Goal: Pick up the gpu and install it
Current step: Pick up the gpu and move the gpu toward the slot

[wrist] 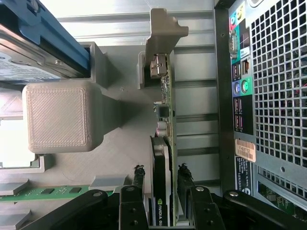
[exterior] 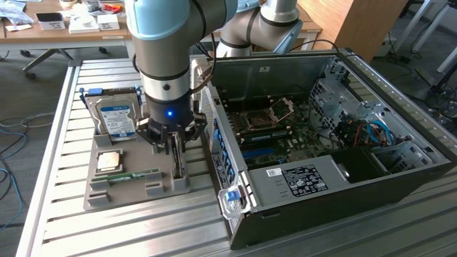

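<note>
Fingers [wrist: 139,179] astride gpu [wrist: 160,158] edge (slim gaps), case [wrist: 268,72] close beside.

The counter [exterior: 143,230] is silver and made of long metal strips with thin gaps between them. Two things sit right on it. In the exterior view a grey plastic holder [exterior: 100,199] lies flat at nine o'clock from a big black computer case [exterior: 343,206]. The case lies on its side with its open side up, just beside the holder. The strips run on past the holder at six o'clock.
</note>
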### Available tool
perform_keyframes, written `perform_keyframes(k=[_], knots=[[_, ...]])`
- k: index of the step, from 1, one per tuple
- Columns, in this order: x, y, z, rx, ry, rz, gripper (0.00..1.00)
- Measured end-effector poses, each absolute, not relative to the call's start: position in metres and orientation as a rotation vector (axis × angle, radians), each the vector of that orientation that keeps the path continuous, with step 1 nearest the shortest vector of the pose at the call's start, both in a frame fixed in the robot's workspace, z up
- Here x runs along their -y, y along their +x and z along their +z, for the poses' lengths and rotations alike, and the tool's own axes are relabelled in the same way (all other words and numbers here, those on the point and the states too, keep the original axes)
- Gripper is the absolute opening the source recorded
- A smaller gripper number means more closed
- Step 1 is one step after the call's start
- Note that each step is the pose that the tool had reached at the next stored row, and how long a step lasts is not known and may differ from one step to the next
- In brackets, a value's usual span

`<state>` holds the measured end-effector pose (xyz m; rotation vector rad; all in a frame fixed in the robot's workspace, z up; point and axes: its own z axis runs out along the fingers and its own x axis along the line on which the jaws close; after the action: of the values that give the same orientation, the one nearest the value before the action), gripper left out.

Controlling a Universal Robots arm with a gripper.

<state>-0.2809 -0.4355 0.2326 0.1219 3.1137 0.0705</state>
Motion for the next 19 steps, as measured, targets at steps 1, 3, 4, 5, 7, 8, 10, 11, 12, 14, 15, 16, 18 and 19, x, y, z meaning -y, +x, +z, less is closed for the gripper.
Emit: perform_keyframes(k=[1,3,4,5,7,8,10,11,12,14,15,16,18,19], knots=[[0.4355,-0.2808,0.2324,-3.113,0.122,0.071,0.42],[0.4355,-0.2809,0.2324,-3.113,0.122,0.071,0.42],[0.4355,-0.2809,0.2324,-3.113,0.122,0.071,0.42],[0.4353,-0.2808,0.2323,-3.113,0.122,0.071,0.42],[0.4343,-0.2809,0.2322,-3.113,0.122,0.071,0.42],[0.4338,-0.2809,0.2322,-3.113,0.122,0.071,0.42],[0.4326,-0.2809,0.2322,-3.113,0.122,0.071,0.42],[0.4322,-0.2808,0.2322,-3.113,0.122,0.071,0.42],[0.4318,-0.2808,0.2322,-3.113,0.122,0.071,0.42],[0.4315,-0.2808,0.2322,-3.113,0.122,0.071,0.42],[0.4314,-0.2809,0.2322,-3.113,0.122,0.071,0.42],[0.4313,-0.2809,0.2321,-3.113,0.122,0.071,0.42],[0.4312,-0.2809,0.2321,-3.113,0.122,0.071,0.42],[0.4312,-0.2809,0.2321,-3.113,0.122,0.071,0.42]])
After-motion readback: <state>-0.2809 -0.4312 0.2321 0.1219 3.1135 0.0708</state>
